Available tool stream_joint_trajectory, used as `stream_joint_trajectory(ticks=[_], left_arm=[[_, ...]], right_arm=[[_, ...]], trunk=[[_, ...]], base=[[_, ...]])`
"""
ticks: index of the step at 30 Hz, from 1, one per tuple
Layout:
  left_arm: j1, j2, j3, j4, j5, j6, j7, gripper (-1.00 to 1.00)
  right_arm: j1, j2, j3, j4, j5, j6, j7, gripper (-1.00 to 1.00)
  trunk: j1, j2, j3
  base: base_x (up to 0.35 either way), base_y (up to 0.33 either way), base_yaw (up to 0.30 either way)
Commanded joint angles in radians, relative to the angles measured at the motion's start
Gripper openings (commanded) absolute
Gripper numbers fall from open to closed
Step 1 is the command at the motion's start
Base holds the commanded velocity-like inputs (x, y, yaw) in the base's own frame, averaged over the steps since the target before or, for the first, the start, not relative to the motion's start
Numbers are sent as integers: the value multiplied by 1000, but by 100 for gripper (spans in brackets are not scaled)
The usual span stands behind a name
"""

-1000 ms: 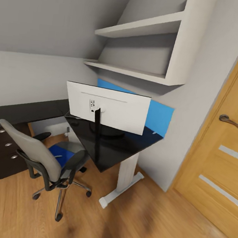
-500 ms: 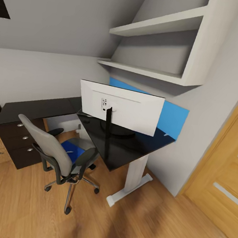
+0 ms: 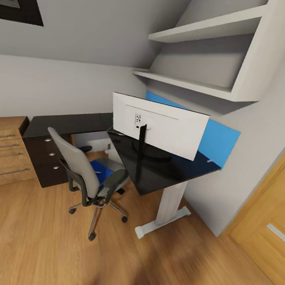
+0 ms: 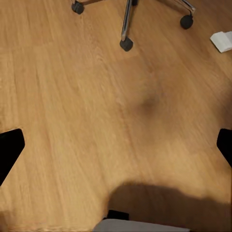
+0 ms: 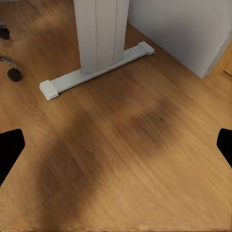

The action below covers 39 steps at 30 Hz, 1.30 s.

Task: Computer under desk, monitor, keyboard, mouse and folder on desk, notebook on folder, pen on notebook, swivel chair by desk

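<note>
While both jaws gape wide over floor | folder (image 3: 98, 171) on swivel chair (image 3: 84, 171), well apart

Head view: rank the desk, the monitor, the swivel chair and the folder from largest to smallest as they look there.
1. desk, by far the widest.
2. monitor and swivel chair look alike in extent; the chair is nearer the camera, so no ranking between them.
3. folder, a small blue patch on the seat, partly hidden.

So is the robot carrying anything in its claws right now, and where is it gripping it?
Nothing is held. The left gripper and the right gripper are both spread open over bare wooden floor, with nothing between their fingers. The blue folder lies on the swivel chair.
</note>
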<state>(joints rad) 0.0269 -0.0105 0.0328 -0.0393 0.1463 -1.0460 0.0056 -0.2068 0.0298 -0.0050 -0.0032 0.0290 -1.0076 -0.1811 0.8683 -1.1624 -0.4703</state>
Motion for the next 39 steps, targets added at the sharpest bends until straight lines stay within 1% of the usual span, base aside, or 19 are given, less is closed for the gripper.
stream_joint_trajectory(ticks=[1, 9, 13, 17, 26, 30, 34, 39], left_arm=[[1, 0, 3, -2, 0, -1, 1, 100], [1, 0, 3, -3, 1, -1, 3, 100], [1, 0, 3, -5, 1, 31, 3, 100], [1, 1, 3, -5, 1, 43, 4, 100], [1, -4, 3, -5, -2, 47, -1, 100], [1, -3, 2, -4, 0, 57, 2, 100], [1, -3, 5, -5, 2, 90, 3, 100], [1, -3, 8, -8, 2, 79, 3, 100]], right_arm=[[0, 1, 0, 2, 3, -2, -5, 100], [-1, 5, 1, 9, 3, -2, -5, 100], [-1, 16, 1, 9, 3, -2, -5, 100], [-1, 22, -1, 9, 3, -2, -5, 100], [-1, 18, -1, 10, 3, -2, -6, 100], [0, 17, -1, 10, 2, -2, -6, 100], [0, 17, -1, 9, 2, -7, -6, 100], [0, 18, -1, 11, 4, -8, -5, 100]], trunk=[[0, -1, -2], [0, -1, -6], [0, -1, -7], [0, -1, -7], [0, -1, -1], [0, -1, 4], [0, -1, 10], [0, -1, 18]], base=[[-265, -188, 244], [-267, -197, 253], [-139, -179, 268], [-36, -54, 273], [-5, -7, 230], [0, -1, 136], [0, 0, 78], [0, 0, 27]])
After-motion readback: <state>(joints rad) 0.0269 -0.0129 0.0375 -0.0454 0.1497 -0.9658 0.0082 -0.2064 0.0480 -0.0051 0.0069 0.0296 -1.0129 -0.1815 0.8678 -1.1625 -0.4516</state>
